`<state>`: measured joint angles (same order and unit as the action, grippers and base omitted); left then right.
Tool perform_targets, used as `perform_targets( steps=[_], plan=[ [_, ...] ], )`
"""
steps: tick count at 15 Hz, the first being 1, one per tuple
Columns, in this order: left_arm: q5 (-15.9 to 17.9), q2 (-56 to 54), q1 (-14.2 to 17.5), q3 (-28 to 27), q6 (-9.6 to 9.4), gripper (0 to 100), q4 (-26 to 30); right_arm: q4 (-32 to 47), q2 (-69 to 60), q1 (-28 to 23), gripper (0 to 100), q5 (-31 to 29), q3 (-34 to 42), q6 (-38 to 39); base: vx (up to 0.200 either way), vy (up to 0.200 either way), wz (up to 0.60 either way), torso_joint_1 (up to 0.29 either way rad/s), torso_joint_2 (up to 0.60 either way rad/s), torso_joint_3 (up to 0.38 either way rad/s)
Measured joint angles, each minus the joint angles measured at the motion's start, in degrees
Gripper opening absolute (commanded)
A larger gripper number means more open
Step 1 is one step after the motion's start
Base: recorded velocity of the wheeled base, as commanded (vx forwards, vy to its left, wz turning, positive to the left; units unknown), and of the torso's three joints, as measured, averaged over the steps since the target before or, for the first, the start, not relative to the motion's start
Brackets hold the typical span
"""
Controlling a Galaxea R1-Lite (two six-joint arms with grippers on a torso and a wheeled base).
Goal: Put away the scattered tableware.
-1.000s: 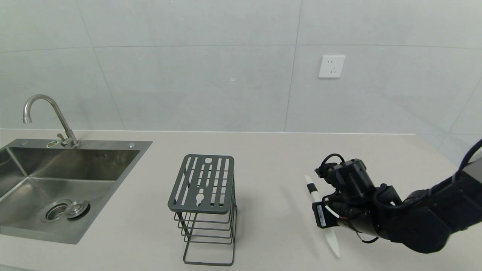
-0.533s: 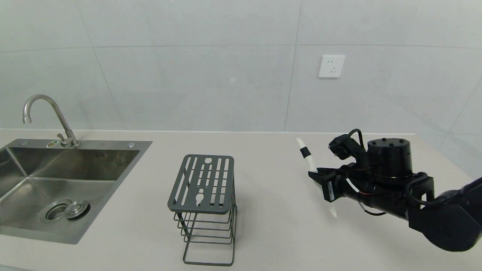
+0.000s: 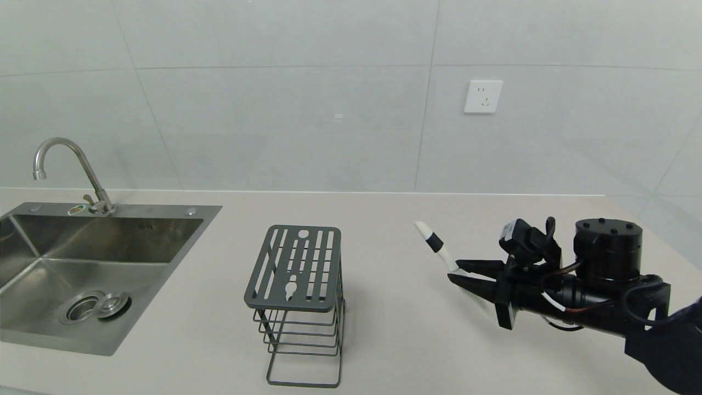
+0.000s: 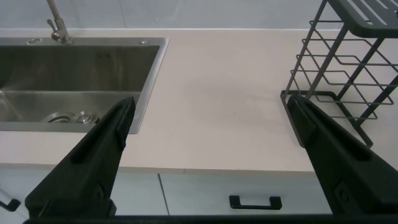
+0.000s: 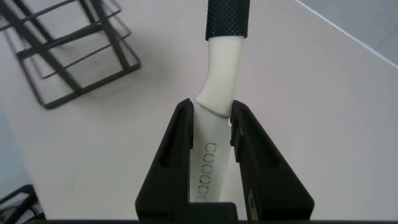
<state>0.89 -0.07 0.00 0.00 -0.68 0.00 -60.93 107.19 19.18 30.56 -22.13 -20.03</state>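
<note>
Across the pale table (image 3: 395, 230), a steel sink (image 3: 82, 263) is sitting at nine o'clock and a dark wire rack (image 3: 296, 296) is standing near six. The left tool (image 4: 210, 106) is hanging wide open. At four o'clock the right tool (image 3: 454, 271) is gripping a white utensil (image 3: 433, 241) above the table, its black-banded end pointing toward ten.

The rack (image 3: 296, 285) is seen standing on the counter (image 3: 395, 340), towards its front. To the rack's left the sink (image 3: 164, 207) is set into the counter, with the faucet (image 3: 89, 171) behind it. A wall socket (image 3: 483, 96) is mounted behind and to the right of the rack. To the rack's right, the knife (image 3: 435, 242) is held in the right gripper (image 3: 454, 270).
</note>
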Motion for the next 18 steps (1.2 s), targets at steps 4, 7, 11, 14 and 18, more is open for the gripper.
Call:
perform_targets(
  steps=[4,7,11,14,18],
  plan=[
    [0.1,0.0,0.0,0.0,0.39,100,0.0,-0.2,-0.4,0.6,0,6.3,1.2,-5.6,0.0,0.0,0.0,0.0,0.0,0.0],
    [0.2,0.0,0.0,0.0,0.57,100,0.0,-0.2,-2.6,2.5,0,9.9,2.3,-8.1,0.0,0.0,0.0,0.0,0.0,0.0],
    [2.2,0.0,0.0,0.0,-4.46,100,-1.0,-0.1,-6.7,4.1,0,10.4,3.7,-8.8,0.0,0.0,0.0,0.0,0.0,0.0],
    [2.6,0.0,0.0,-0.1,-4.29,100,-3.7,0.0,-10.2,6.2,0,10.2,8.1,-9.0,0.0,0.0,0.0,0.0,0.0,0.0],
    [8.4,3.0,-0.8,-11.6,1.58,100,-10.6,0.0,-13.4,7.3,0,10.2,11.1,-9.0,0.0,0.0,0.0,0.0,0.0,0.0]
  ],
)
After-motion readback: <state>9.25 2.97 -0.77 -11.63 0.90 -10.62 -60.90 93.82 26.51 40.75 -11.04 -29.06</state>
